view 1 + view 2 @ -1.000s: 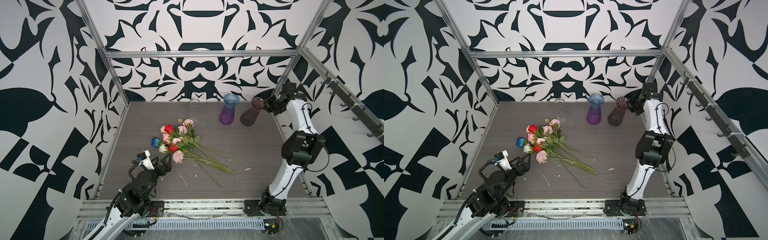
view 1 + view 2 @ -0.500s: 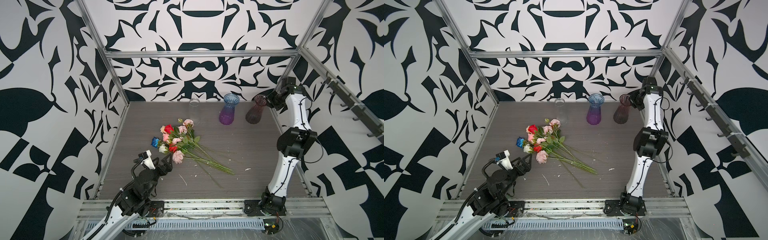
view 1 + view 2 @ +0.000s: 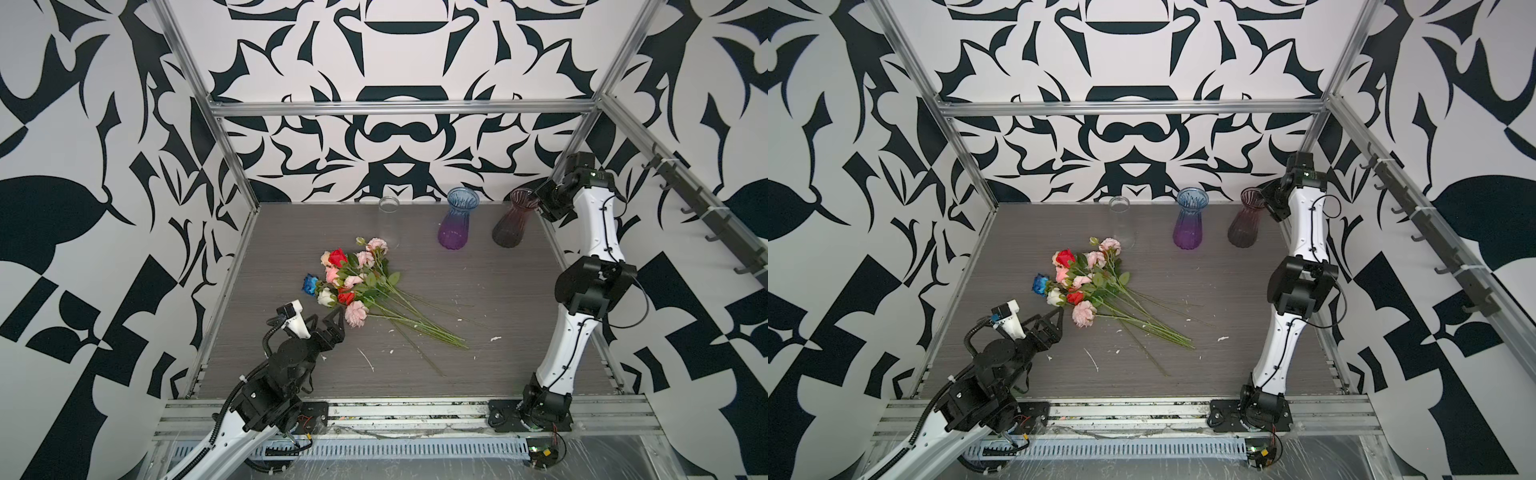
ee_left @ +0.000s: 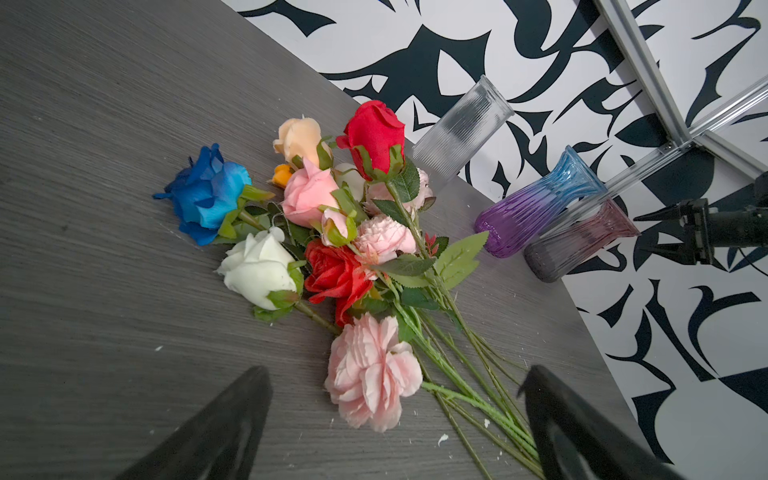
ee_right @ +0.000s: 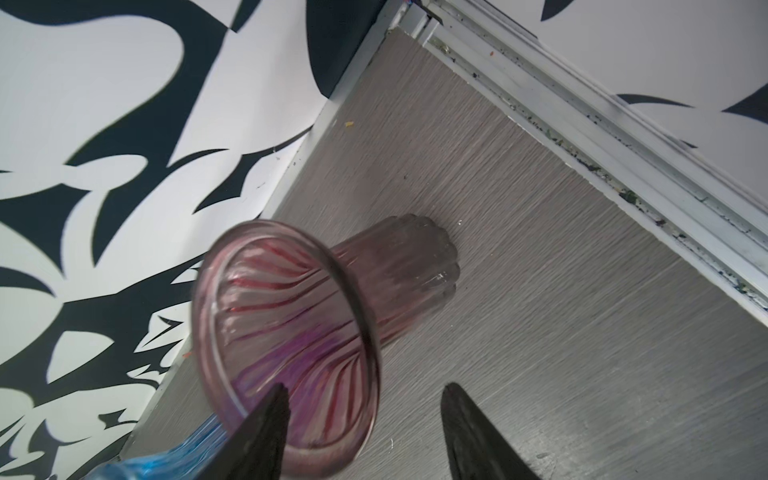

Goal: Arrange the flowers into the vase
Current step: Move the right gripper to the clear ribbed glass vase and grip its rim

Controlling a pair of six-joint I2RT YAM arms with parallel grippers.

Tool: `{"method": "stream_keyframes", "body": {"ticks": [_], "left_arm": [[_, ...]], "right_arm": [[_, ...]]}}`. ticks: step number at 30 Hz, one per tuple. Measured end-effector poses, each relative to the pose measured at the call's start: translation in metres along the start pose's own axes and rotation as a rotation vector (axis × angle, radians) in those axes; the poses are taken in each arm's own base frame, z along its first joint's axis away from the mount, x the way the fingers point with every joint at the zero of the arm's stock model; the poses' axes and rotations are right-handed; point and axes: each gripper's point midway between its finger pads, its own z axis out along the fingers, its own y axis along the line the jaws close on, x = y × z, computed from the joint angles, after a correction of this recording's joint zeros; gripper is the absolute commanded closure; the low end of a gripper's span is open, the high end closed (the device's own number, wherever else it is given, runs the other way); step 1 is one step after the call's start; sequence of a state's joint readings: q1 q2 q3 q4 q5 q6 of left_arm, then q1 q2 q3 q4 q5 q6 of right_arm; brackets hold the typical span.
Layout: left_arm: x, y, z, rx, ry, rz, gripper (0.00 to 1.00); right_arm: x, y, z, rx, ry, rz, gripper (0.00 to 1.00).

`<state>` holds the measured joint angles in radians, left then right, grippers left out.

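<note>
The right tool (image 5: 366, 387) straddles the maroon vase (image 5: 395, 257) rim, parted; the left tool (image 4: 397, 370) gapes empty.

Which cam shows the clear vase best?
Left wrist: the clear vase shows its ribbed body, sharp against the wall. In both top views it is faint, mostly a rim. The right wrist view lacks it.

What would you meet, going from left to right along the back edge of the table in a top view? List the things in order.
clear glass vase → blue-and-purple vase → dark red vase → right gripper, open at that vase's rim.
</note>
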<state>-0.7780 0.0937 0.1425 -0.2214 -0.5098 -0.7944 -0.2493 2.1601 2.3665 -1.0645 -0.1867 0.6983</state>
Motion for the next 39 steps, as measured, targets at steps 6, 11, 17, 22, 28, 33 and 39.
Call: {"method": "stream_keyframes", "body": {"ticks": [6,11,17,22,28,33,39], "left_arm": [[0.000,0.000,0.000,0.000,-0.001,-0.002,0.01],[0.000,0.000,0.000,0.000,0.000,-0.002,0.01],[0.000,0.000,0.000,0.001,-0.001,-0.003,0.01],[-0.005,-0.002,-0.002,0.016,-0.021,-0.014,0.01],[-0.009,-0.004,-0.005,0.030,-0.041,-0.026,0.01],[-0.009,-0.003,-0.006,0.028,-0.039,-0.024,0.01],[-0.007,-0.002,-0.006,0.022,-0.034,-0.021,0.01]], "right_arm": [[0.043,0.055,-0.065,-0.135,-0.043,-0.117,0.50],[0.131,0.149,-0.102,-0.375,0.027,-0.321,0.52],[0.236,0.216,-0.057,-0.463,0.228,-0.491,0.55],[0.301,0.239,0.001,-0.446,0.350,-0.553,0.53],[0.332,0.238,0.037,-0.423,0.432,-0.554,0.52],[0.333,0.237,0.037,-0.421,0.437,-0.542,0.52],[0.331,0.244,0.036,-0.443,0.422,-0.535,0.49]]}}
